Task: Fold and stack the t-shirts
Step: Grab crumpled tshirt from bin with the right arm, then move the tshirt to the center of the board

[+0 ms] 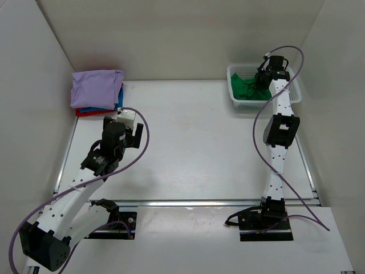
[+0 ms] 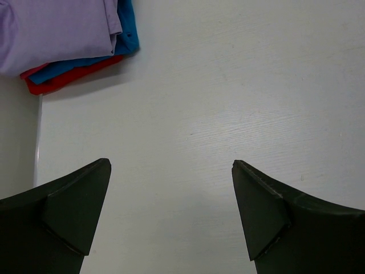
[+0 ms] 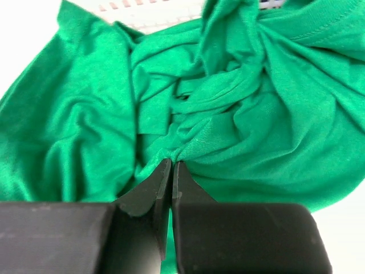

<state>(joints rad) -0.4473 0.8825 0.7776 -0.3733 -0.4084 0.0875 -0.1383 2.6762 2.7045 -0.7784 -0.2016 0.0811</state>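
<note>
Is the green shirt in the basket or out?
In: the green shirt lies crumpled inside the basket, right gripper shut on a fold of it.

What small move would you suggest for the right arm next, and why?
Probably raise the right gripper straight up: its jaws are shut on a pinch of the green t-shirt, which lies crumpled in the white basket and must come out onto the table for folding.

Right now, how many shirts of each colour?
green shirt: 1, in the basket, pinched by the right hand
lavender shirt: 1
blue shirt: 1
red shirt: 1
Total: 4
</note>
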